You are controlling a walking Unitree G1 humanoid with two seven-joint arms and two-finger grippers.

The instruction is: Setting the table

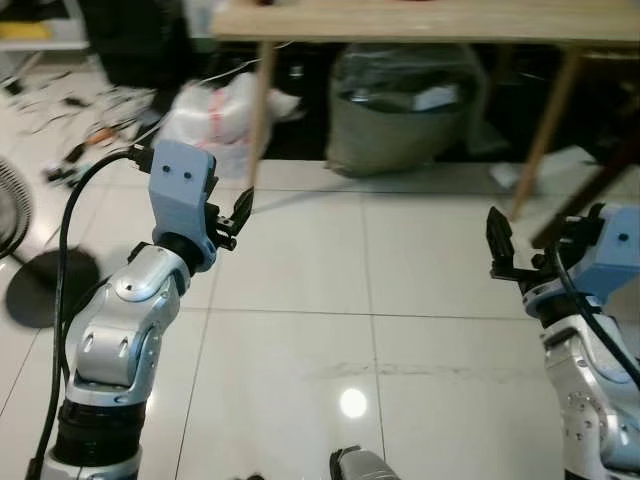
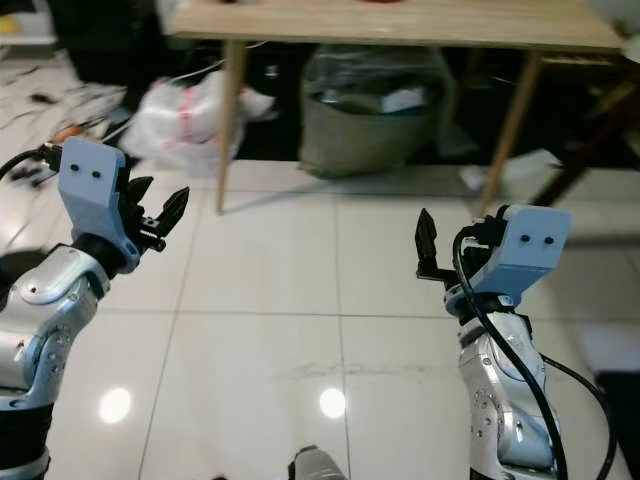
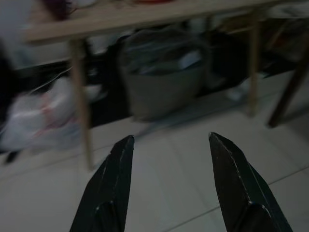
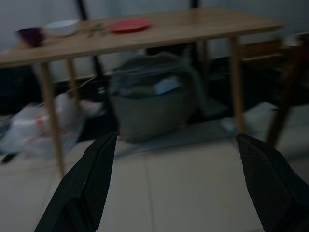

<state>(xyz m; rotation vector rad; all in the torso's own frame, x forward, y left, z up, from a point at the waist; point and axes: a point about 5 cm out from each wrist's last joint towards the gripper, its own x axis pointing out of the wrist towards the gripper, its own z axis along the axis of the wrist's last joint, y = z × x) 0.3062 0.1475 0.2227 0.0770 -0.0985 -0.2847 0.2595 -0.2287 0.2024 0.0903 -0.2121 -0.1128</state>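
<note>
We are standing off from the wooden table (image 4: pixel 159 29), both arms raised in front of us over bare floor tiles, and that looks to us like an approach posture, with nothing picked up yet and the setting of the table seemingly not begun. Starting on the left, a white plastic bag (image 1: pixel 215 115) slumps on the floor by the near table leg (image 2: pixel 228 125), probably just household clutter tucked out of the way. Our left gripper (image 1: pixel 232 222) is held up with its two black fingers spread moderately wide, gripping nothing and touching nothing. Under the table's middle sits a grey soft basket (image 4: pixel 154 104), stuffed full. Up on the tabletop, the right wrist view gives us the tableware we take to be the task's own: a dark purple cup (image 4: pixel 30 35) towards the left end, a white bowl (image 4: pixel 62 26) just beside it, what may be cutlery next, too blurred to tell, and then a red plate (image 4: pixel 129 25), all gathered together and not laid out as places. On the right, our right gripper (image 2: pixel 430 248) has its fingers spread wide, empty, well apart from the table.
</note>
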